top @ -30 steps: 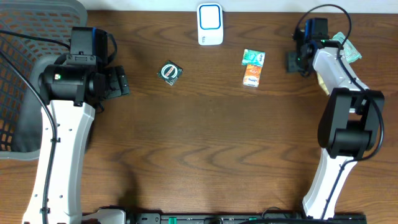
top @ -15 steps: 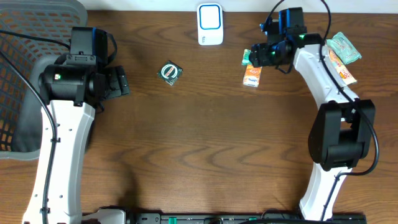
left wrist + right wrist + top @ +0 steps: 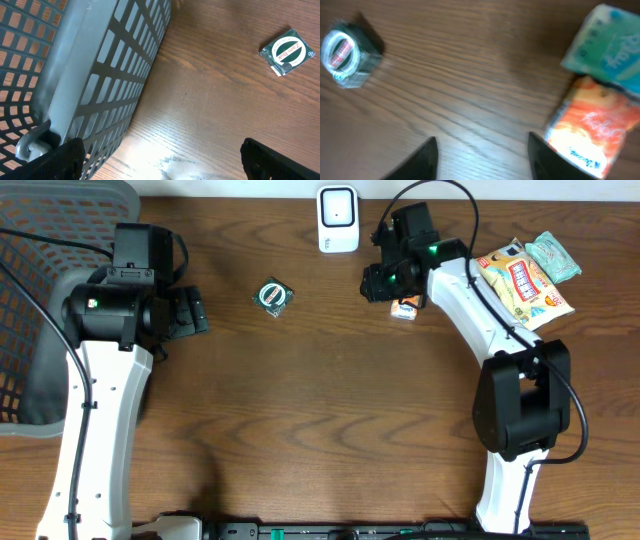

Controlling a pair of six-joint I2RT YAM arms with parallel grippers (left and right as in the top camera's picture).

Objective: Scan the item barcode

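Wooden bench [image 3: 330, 410] lying open; I'm hovering right end effector [image 3: 482, 160], jaws apart, orange packet [image 3: 587, 135] lying just right.

The right arm covers part of the small orange packet [image 3: 405, 309] overhead. Motion blur smears the right wrist view, leaving the packet's print unreadable there.

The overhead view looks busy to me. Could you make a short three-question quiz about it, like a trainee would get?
1. True or false: the left gripper holds the small green square packet.
2. Which arm reaches toward the orange packet?
3. The white scanner stands at the table's: A) far edge, B) near edge, C) left edge.

Key: 1 false, it is open and empty. 2 the right arm; its gripper is beside the packet. 3 A.
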